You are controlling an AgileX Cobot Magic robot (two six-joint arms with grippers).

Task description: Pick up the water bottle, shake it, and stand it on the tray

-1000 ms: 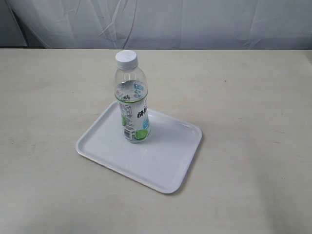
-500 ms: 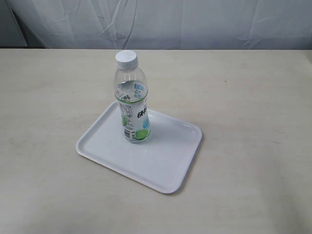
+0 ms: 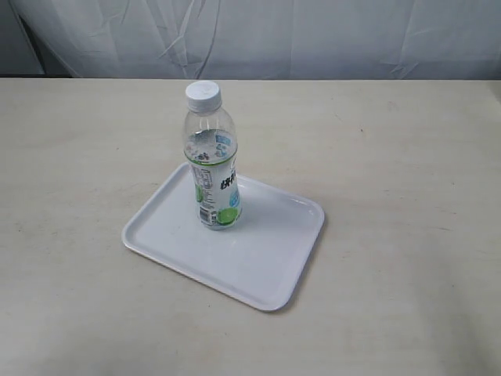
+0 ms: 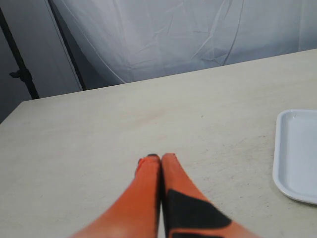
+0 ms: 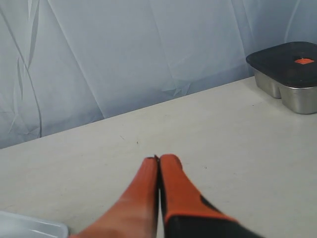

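Observation:
The water bottle point(image 3: 212, 160), clear with a white cap and a green-and-white label, stands upright near the middle of the white tray point(image 3: 258, 262) in the exterior view. Neither arm appears in that view. My left gripper point(image 4: 160, 157) is shut, its orange fingers pressed together over bare table, with one edge of the tray point(image 4: 297, 153) off to the side. My right gripper point(image 5: 159, 159) is also shut and holds nothing; a corner of the tray point(image 5: 29, 227) shows beside it. The bottle is out of both wrist views.
A metal container with a dark lid point(image 5: 290, 72) sits on the table in the right wrist view. A white curtain point(image 3: 313, 35) hangs behind the table's far edge. A dark stand pole point(image 4: 20, 64) is visible beyond the table in the left wrist view.

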